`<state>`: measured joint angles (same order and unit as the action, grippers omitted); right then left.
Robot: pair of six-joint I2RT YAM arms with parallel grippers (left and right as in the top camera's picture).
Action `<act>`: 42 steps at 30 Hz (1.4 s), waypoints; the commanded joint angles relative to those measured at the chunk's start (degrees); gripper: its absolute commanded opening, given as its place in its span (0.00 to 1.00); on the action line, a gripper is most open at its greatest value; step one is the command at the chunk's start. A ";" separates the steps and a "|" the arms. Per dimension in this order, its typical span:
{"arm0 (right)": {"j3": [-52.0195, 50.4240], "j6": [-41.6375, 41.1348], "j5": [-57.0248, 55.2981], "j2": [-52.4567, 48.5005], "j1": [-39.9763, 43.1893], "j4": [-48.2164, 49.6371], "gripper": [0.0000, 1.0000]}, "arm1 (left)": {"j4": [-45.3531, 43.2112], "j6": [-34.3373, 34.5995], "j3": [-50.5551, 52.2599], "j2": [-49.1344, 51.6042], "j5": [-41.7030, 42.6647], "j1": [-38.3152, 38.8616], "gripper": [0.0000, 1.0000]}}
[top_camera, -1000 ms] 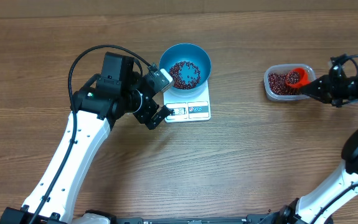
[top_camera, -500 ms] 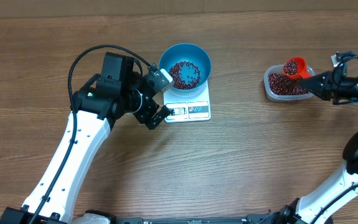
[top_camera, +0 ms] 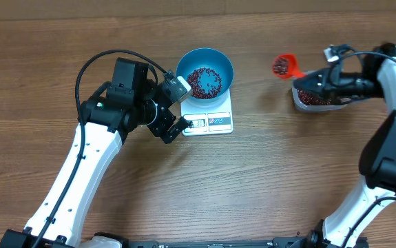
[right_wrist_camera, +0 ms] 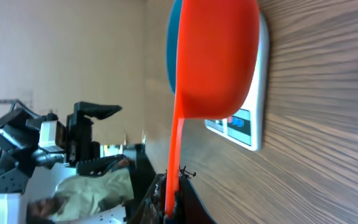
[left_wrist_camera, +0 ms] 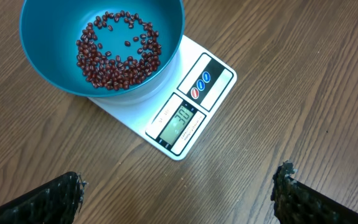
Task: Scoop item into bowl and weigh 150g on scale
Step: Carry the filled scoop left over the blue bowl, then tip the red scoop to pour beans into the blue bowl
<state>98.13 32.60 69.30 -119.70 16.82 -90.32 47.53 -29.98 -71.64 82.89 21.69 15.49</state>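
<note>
Beans (top_camera: 204, 81), small, dark red-brown and loose, are spread in a thin layer across the bottom of a round, deep, bright blue plastic bowl (top_camera: 220, 58). The bowl is set on the far part of a small flat white rectangular scale (top_camera: 215, 122), whose display and blue-marked buttons are left uncovered along its near edge. Digits are lit on the display. Both are carried by a brown wood-grain table (top_camera: 273, 172).

The left gripper (top_camera: 181, 108) is held just to the left of the scale, its jaws spread wide with nothing between them. In the left wrist view only the two dark fingertips (left_wrist_camera: 60, 199) are seen, at the bottom corners.

The right gripper (top_camera: 319, 79) is pressed together on the thin handle of an orange-red plastic scoop (top_camera: 284, 66). The scoop is loaded with beans and is held above the table between the bowl and a clear rounded-rectangular plastic tub (top_camera: 298, 96), nearer the tub. More beans are kept in the tub, which lies partly under the right gripper, well apart from the scale. In the right wrist view the scoop's underside is seen with the bowl and scale beyond it.
</note>
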 commanded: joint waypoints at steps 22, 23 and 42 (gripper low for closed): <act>13.42 -29.99 -19.50 -0.33 -24.02 16.26 0.04 | -0.17 0.83 0.28 0.26 0.37 -0.11 0.99; 14.27 -31.21 -22.47 -0.33 -25.00 16.52 0.04 | -0.17 0.83 0.28 0.26 0.37 -0.11 0.99; 28.33 -35.82 -76.87 -0.31 -45.88 10.91 0.04 | -0.17 0.83 0.28 0.26 0.37 -0.11 1.00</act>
<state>124.73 -2.72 4.47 -119.90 -26.87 -79.35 47.48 -29.95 -71.64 82.89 21.69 15.49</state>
